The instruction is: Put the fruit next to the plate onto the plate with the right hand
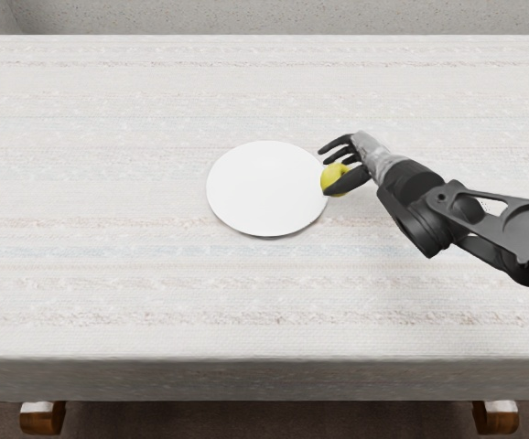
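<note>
One camera on this, up at head height on the near side, looking down at a slant across the table (109, 274). It faces the far edge, which runs level along the top of frame. The near edge and front face sit at the bottom, with two wooden feet (42, 416) peeking out below. It's middle range: the full depth fits, while the width runs off both sides. The plate (264, 187) lands dead centre, and the right hand (351, 165), closed on the fruit (334, 181), reaches in from the right edge.

White plate (264, 188), yellow fruit (332, 179), black hand (347, 165).
</note>
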You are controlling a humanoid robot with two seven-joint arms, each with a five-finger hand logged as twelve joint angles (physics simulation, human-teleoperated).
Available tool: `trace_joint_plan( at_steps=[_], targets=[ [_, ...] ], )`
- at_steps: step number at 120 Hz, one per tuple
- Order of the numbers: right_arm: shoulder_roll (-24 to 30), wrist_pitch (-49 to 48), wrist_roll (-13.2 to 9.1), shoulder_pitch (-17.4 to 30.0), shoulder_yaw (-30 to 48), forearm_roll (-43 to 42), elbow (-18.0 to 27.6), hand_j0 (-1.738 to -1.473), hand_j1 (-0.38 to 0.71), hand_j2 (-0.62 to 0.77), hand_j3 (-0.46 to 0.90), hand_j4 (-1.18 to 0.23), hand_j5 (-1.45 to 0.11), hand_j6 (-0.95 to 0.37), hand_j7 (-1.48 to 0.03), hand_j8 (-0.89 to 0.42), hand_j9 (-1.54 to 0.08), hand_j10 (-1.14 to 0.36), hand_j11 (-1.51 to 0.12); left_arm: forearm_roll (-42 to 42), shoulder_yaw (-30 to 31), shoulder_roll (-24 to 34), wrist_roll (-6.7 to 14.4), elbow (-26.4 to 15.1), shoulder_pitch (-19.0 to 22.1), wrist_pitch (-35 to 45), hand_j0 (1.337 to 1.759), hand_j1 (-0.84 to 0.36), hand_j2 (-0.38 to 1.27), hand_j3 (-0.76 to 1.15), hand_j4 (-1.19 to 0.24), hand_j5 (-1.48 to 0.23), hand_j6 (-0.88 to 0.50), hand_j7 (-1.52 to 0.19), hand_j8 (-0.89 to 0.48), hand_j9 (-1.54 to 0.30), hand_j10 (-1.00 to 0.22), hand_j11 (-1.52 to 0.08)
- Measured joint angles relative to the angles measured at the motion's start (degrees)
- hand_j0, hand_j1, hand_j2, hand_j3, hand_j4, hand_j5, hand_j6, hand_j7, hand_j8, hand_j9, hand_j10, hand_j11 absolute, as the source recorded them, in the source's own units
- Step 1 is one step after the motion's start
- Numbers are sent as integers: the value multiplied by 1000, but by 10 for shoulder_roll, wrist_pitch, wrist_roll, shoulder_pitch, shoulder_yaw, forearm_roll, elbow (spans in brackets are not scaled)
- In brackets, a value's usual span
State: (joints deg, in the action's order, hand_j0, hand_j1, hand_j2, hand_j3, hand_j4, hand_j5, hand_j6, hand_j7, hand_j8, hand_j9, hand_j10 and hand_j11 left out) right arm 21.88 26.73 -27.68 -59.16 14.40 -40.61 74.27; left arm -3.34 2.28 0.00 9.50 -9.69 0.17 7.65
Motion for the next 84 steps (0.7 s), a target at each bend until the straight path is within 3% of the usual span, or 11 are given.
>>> trace_joint_plan(
  at_steps=[56,84],
  targets=[
    [-107,24,-1,-22,0,2,-73,-1658,207,32,0,-498,-650,-498,-648,-455,-645,-507,-646,-1,0,0,0,1,4,0,1658,342,1,0,-6,-8,-7,-8,-7,-8,-6,-8],
    [-124,32,-1,-22,0,3,-86,-1658,194,-13,0,-478,-625,-479,-623,-451,-621,-491,-622,-1,0,0,0,1,5,0,1658,342,1,0,-6,-8,-6,-8,-6,-8,-6,-8]
  ],
)
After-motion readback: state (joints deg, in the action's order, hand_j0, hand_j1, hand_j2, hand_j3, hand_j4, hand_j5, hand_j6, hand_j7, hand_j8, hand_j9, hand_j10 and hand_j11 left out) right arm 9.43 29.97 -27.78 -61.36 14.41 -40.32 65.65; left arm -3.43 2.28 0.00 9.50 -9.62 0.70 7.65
